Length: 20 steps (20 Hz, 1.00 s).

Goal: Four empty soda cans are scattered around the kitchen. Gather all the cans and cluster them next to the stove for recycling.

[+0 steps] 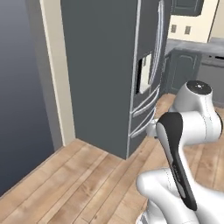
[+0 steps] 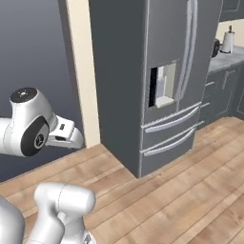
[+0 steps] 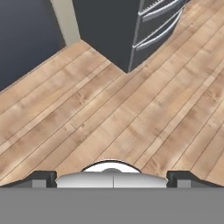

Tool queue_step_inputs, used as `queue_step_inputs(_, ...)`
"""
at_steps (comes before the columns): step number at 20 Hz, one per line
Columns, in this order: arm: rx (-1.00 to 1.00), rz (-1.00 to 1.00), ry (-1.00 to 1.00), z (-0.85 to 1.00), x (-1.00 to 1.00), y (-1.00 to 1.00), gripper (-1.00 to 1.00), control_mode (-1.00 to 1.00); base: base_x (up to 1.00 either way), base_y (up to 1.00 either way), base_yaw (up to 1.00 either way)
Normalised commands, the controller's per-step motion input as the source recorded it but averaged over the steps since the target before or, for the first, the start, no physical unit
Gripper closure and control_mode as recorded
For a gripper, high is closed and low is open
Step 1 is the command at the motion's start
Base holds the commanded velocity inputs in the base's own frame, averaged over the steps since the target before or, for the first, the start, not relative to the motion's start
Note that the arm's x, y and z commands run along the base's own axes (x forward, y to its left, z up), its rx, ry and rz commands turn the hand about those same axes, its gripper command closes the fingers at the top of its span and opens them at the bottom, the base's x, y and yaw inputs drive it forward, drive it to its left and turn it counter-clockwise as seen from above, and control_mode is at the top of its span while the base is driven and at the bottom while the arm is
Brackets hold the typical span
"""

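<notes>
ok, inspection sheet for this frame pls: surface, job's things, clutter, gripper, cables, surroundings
surface: bare wooden plank floor in front of the base; a grey countertop far right.
job's things: nothing seen, no cans or stove.
clutter: a white paper towel roll and a dark object beside it on that countertop.
gripper: gripper open, jaws wide apart, holding nothing, pointed down at the floor.
cables: nothing seen.
surroundings: dark grey fridge with a dispenser recess and two drawer handles; cream trim beside it; dark wall on the left; dark lower cabinets at the back.
</notes>
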Motion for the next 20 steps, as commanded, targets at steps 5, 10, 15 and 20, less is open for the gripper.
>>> queue_step_inputs(5,0.0,0.0,0.0,0.0,0.0,0.0,-1.0,1.0,-0.23,-0.53,-0.28)
queue_step_inputs(10,0.0,0.0,0.0,0.0,0.0,0.0,-1.0,1.0,-0.01,-0.57,-0.23)
queue_step_inputs(15,0.0,0.0,0.0,0.0,0.0,0.0,-1.0,1.0,0.51,-0.38,-0.1)
queue_step_inputs(20,0.0,0.0,0.0,0.0,0.0,0.0,-1.0,1.0,0.85,-0.21,-0.04)
